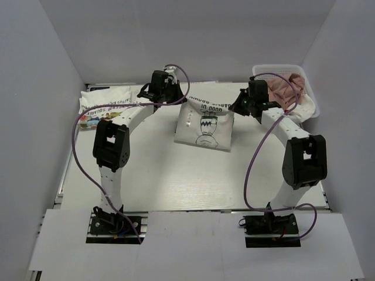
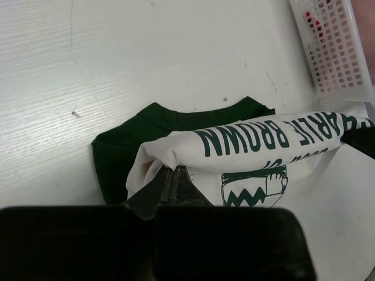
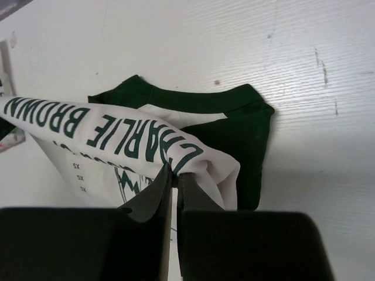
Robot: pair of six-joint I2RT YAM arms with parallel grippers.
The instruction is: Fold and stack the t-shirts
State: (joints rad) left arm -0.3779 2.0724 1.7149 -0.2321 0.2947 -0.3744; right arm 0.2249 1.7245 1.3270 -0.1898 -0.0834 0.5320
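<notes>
The white t-shirt with dark green sleeves and collar point(image 1: 205, 126) lies mid-table, its lower part folded up with green "CHARLIE BROWN" lettering showing. My left gripper point(image 1: 179, 98) is shut on the folded edge's left corner point(image 2: 158, 158). My right gripper point(image 1: 237, 107) is shut on the right corner point(image 3: 211, 164). Both hold the fold just above the green collar point(image 2: 176, 120), also seen in the right wrist view point(image 3: 193, 99). The white shirt with colourful figures point(image 1: 108, 105) lies folded at the back left. The dusty pink shirt point(image 1: 284, 88) lies in the basket.
The white lattice basket point(image 1: 310, 93) stands at the back right and also shows in the left wrist view point(image 2: 334, 47). White cloth point(image 1: 302, 110) hangs at its front. White walls enclose the table on three sides.
</notes>
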